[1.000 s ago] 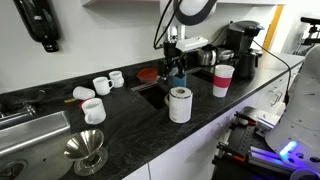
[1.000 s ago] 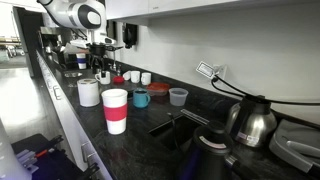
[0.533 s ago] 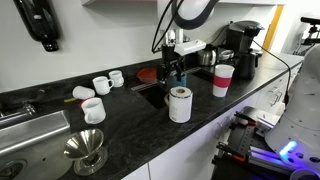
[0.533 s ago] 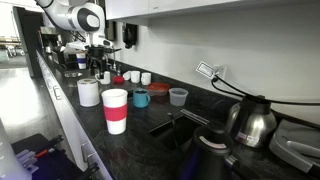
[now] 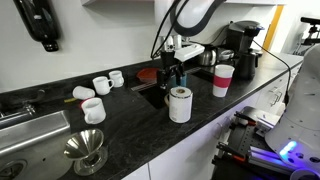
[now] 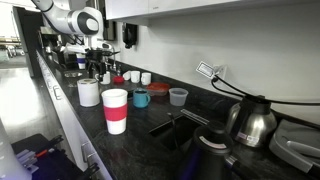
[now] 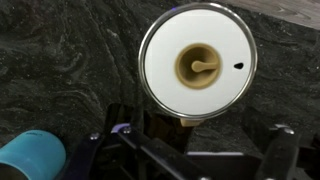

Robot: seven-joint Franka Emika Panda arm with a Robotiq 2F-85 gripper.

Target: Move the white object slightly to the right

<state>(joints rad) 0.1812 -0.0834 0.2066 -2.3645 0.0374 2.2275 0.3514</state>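
Observation:
The white object [image 5: 180, 104] is an upright white canister with a recessed knob in its lid, standing near the front edge of the black counter. It also shows in an exterior view [image 6: 88, 93]. In the wrist view it is seen from above as a white disc [image 7: 198, 65] with a brown knob. My gripper [image 5: 175, 74] hangs just behind and above the canister, also seen in an exterior view [image 6: 100, 68]. Its fingers [image 7: 190, 152] are spread wide and hold nothing. The canister lies ahead of the fingers, not between them.
A white paper cup with a red band [image 5: 223, 80] stands right of the canister. A blue mug [image 6: 141, 98] and a red dish [image 5: 148, 73] sit behind. Small white mugs [image 5: 102, 85] stand at left, with a metal funnel [image 5: 85, 150] and a sink [image 5: 20, 130] in front of them.
The arm has shifted slightly above the canister. The canister and the other objects have not moved.

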